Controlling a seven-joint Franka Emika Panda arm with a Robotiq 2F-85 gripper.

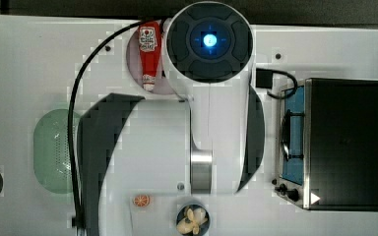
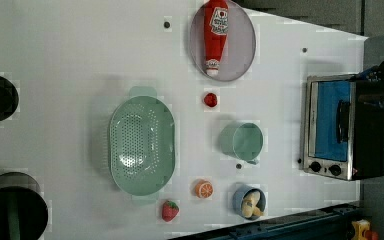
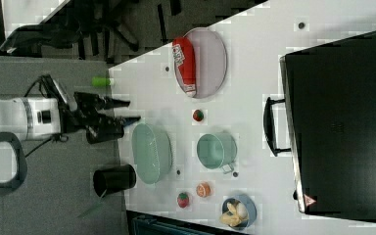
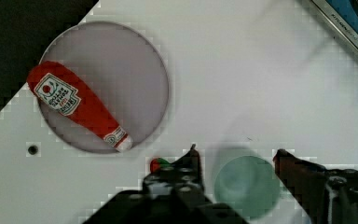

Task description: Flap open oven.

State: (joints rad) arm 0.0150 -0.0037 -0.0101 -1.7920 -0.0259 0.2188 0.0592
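Oven (image 2: pixel 342 129) sat at the left view's right table edge, door shut, dark bar handle (image 2: pixel 343 121) facing bare white tabletop (image 2: pixel 285 115). Gripper (image 4: pixel 235 156) hung well apart from it, fingers spread and holding nothing, above a green mug (image 2: pixel 246 142). Left of that open strip lay a plate (image 2: pixel 240 45) with a ketchup bottle (image 2: pixel 215 35), a colander (image 2: pixel 141 145) and a bowl (image 2: pixel 249 201).

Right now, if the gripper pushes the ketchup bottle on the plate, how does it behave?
The ketchup bottle lies on its side on the grey plate, so it would probably roll. Its tapered body suggests rolling in an arc. It looks light.
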